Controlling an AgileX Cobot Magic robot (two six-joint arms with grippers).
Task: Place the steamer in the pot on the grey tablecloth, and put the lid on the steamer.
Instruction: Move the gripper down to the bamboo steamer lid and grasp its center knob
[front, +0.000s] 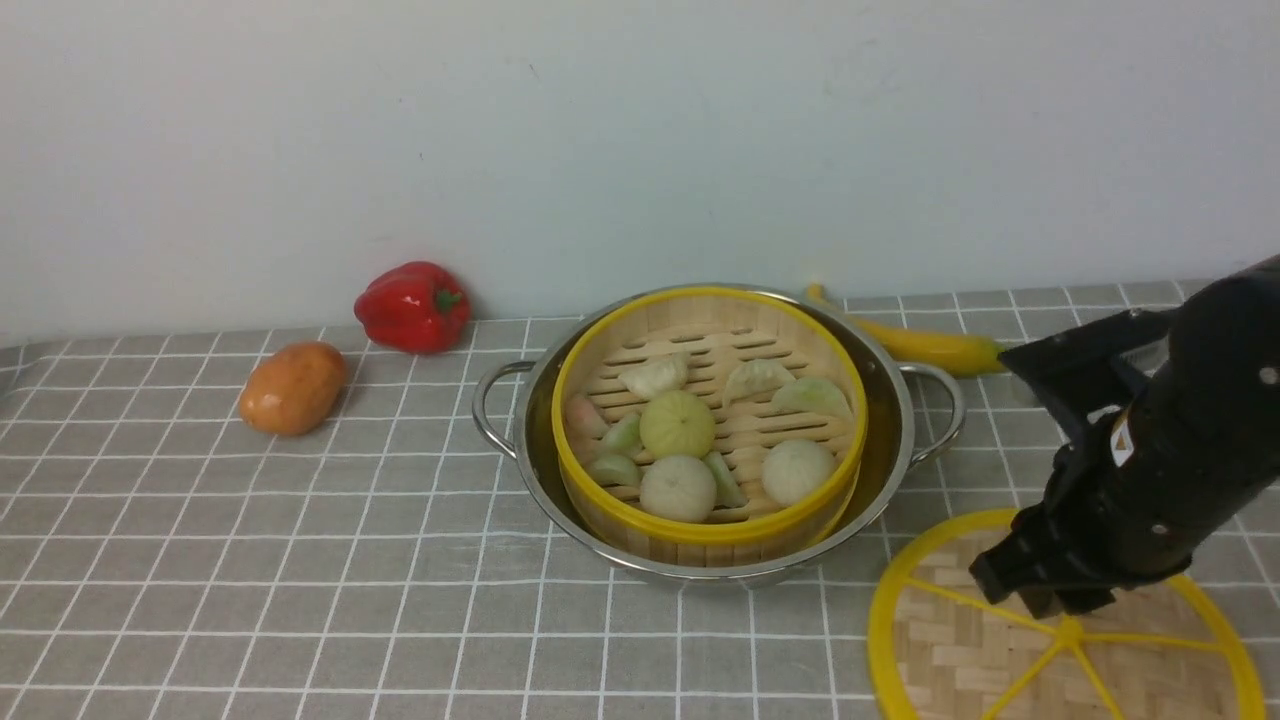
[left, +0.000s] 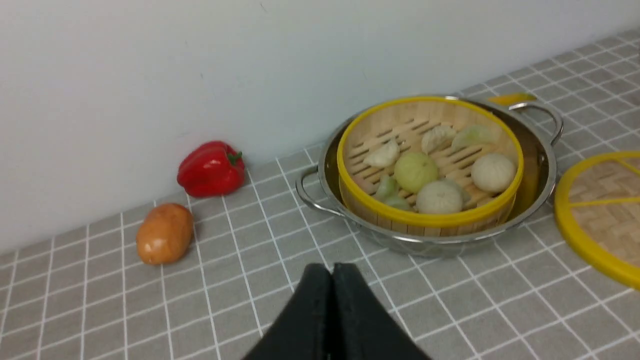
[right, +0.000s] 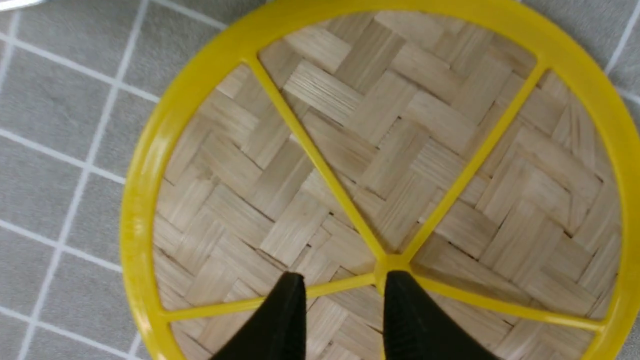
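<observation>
Now hovering the right gripper (right: 345, 275), jaws parted and empty, over the lid (right: 410, 115) near its knob, just right of the pot (front: 886, 420) holding the steamer (front: 708, 532); poising the left gripper (left: 331, 269) clenched above open grey tablecloth (front: 300, 560), clear of rims.

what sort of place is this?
Probably a staged tabletop mock-up, not a working kitchen: a grey tablecloth against a bare wall, a steamer in a pot standing on the cloth, and a red pepper and potato set out nearby.

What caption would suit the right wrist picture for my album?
The right gripper, jaws apart, poised over the middle of the lid lying on the grey tablecloth.
</observation>
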